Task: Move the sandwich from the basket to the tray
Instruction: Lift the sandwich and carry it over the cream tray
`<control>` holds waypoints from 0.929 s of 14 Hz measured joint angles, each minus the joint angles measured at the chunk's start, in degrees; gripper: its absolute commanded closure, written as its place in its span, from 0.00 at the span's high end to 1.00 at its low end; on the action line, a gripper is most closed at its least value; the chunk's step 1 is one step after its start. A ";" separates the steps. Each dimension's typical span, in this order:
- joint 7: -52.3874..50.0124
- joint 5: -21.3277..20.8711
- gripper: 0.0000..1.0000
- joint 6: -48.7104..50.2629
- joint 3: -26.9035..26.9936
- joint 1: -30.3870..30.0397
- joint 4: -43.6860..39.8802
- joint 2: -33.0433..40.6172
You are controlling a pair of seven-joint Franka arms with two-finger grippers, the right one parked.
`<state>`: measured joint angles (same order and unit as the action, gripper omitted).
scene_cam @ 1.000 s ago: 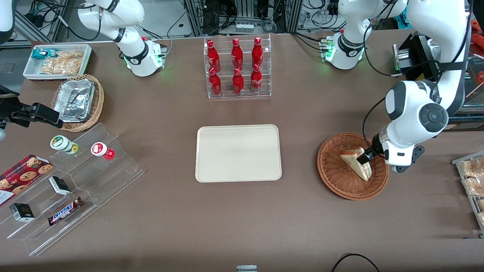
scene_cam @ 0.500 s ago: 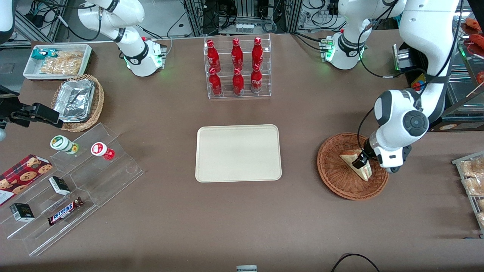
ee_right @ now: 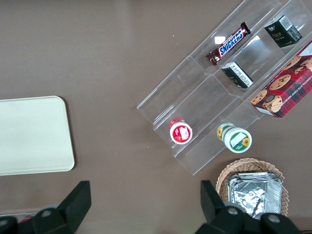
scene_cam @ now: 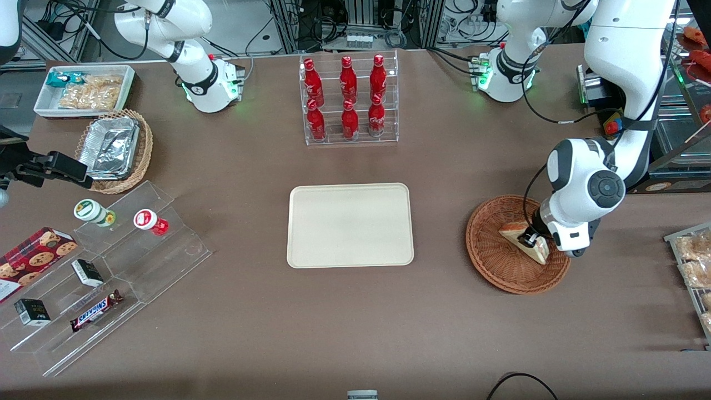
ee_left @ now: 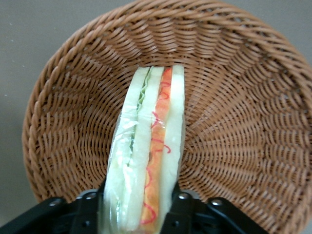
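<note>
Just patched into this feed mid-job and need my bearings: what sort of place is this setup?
Likely a robotics lab staged as a snack counter: a clear rack of red bottles, stepped acrylic shelves with snacks, equipment racks and cables along the table's edge. The left gripper is at the sandwich in the basket; the tray is bare.

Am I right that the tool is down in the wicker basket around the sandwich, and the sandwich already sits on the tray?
Not quite. The front view shows the tray bare; the sandwich is in the wicker basket. The tool does straddle it there, per the left wrist view.
</note>
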<state>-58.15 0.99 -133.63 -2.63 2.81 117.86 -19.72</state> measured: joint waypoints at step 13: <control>5.92 -0.03 0.10 17.93 -1.14 24.46 -19.12 -5.74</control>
<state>-52.24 0.96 -115.69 -3.77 27.27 98.74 -25.46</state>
